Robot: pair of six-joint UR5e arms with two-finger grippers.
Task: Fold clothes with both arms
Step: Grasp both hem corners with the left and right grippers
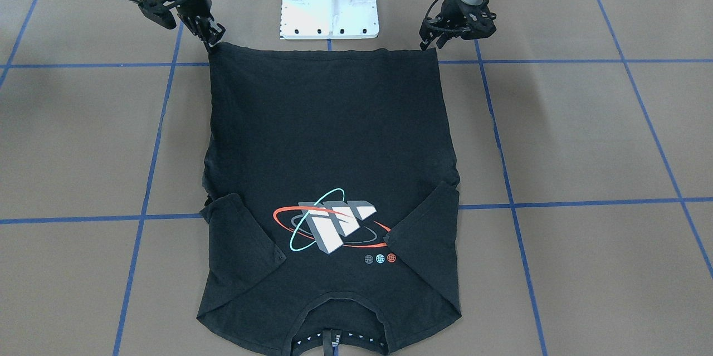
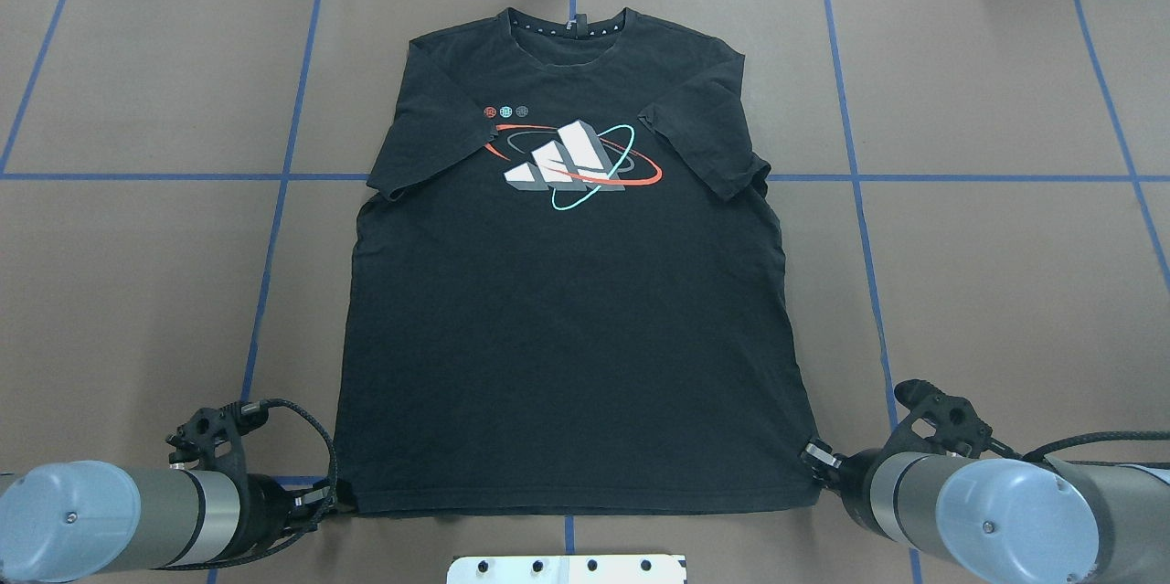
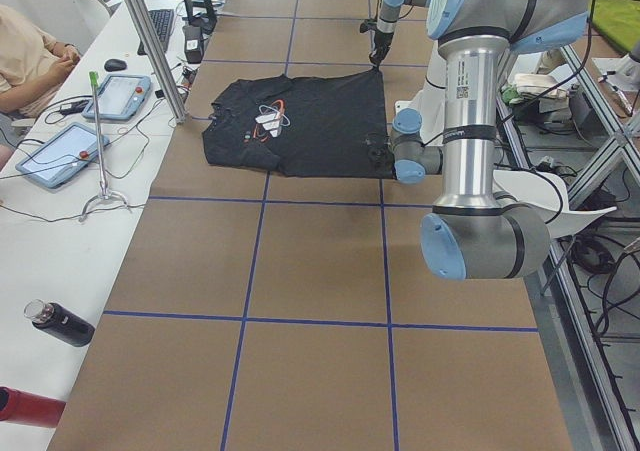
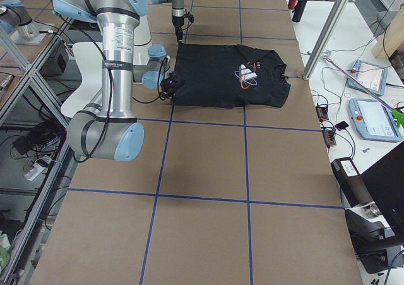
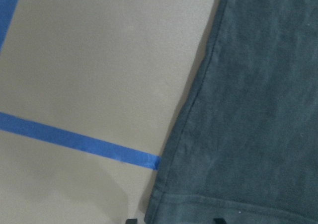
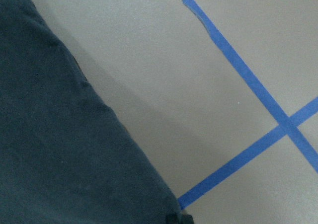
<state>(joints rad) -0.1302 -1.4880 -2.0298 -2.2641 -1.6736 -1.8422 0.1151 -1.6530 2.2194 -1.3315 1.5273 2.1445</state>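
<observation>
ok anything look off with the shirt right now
Nothing serious. The T-shirt lies flat, graphic up, with a fairly straight hem. The only oddity is that both sleeves are folded inward over the chest, and the sleeve on the robot's left reaches the graphic's edge. No tears or stains show.

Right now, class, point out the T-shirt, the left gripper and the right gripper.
T-shirt [image 2: 567, 319]: overhead exterior view, plain fabric below the graphic.
left gripper [image 1: 433, 41]: front-facing view, between its fingers, by a hem corner.
right gripper [image 1: 213, 39]: front-facing view, between its fingers, by the other hem corner.
</observation>
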